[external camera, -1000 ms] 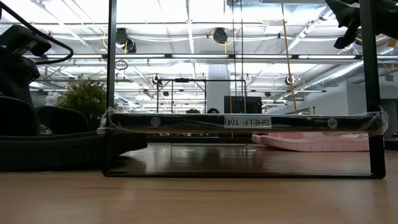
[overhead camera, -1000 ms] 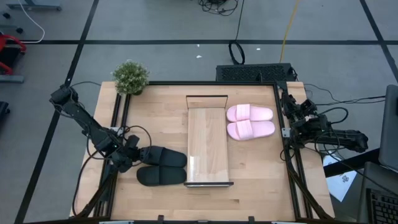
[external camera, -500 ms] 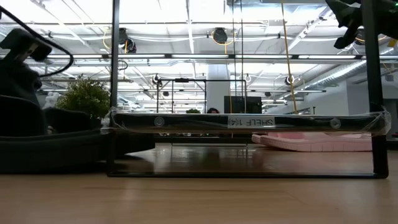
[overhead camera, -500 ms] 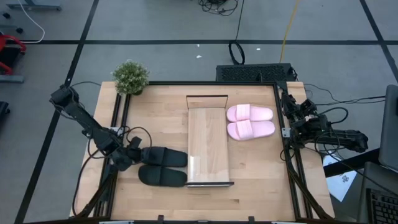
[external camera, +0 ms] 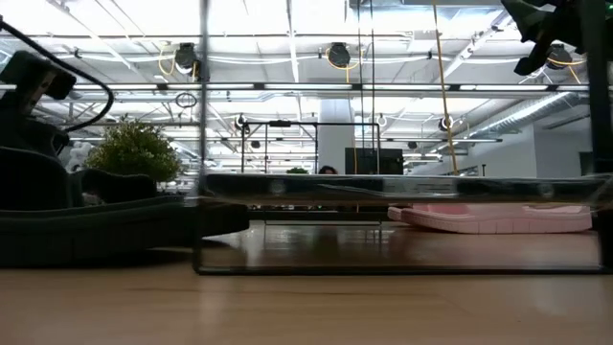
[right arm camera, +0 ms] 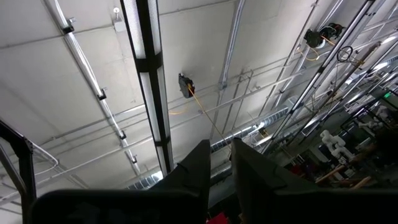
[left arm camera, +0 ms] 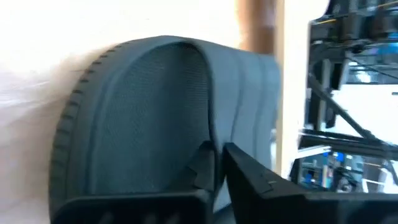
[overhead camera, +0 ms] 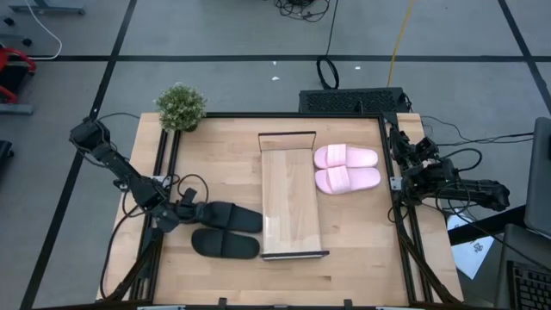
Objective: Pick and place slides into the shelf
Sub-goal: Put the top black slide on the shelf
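Note:
Two black slides lie at the table's left: the farther one (overhead camera: 228,217) and the nearer one (overhead camera: 225,244), which rests flat on its sole. My left gripper (overhead camera: 183,211) is at the farther slide's left end, shut on it (left arm camera: 143,112). The shelf (overhead camera: 291,198) stands mid-table on its dark end frames, its near end skewed a little to the right. Two pink slides (overhead camera: 346,157) (overhead camera: 349,179) lie side by side to its right. My right arm (overhead camera: 426,168) waits at the table's right edge; its gripper (right arm camera: 221,162) points at the ceiling, fingers a little apart and with nothing between them. My left gripper pinches the farther black slide at its left end (left arm camera: 186,186) between its two fingers (left arm camera: 249,177). The fingers come slanting down from the table's left and lie along the slide. The slide rests on the table, and its other end reaches the shelf's left side.
A potted plant (overhead camera: 181,106) stands at the far left corner. Dark rails run along the table's left and right edges. Bare wood lies along the near edge and right of the shelf's near end.
My left gripper has moved a little toward the table's right edge, pushing the farther black slide against the shelf. The shelf's near end has slid to the right while its far end has stayed almost in place.

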`<action>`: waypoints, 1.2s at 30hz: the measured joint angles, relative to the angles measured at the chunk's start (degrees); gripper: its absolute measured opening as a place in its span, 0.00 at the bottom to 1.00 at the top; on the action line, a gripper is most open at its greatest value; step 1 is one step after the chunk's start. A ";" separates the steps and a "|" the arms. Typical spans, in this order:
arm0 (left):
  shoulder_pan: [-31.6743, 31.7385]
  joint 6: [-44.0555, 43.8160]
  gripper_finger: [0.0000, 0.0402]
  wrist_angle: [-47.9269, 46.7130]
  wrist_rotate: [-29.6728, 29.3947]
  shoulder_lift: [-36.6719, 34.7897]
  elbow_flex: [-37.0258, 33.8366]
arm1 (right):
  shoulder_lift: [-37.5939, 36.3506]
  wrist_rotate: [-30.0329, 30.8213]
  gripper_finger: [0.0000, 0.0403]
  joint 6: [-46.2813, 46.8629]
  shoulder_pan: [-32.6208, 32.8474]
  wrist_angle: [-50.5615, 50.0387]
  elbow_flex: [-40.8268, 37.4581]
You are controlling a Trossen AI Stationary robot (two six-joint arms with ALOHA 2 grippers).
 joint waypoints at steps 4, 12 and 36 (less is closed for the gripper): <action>0.00 3.17 0.01 3.07 -4.07 -2.07 0.00 | 0.00 0.02 0.13 -0.10 0.00 0.00 0.00; 0.00 10.90 0.00 -0.85 -13.91 -10.95 1.94 | 0.00 0.02 0.13 0.91 0.00 0.08 0.00; 15.64 34.39 0.00 -28.14 -12.21 -12.27 30.00 | 0.04 0.02 0.13 1.36 0.00 -2.43 0.00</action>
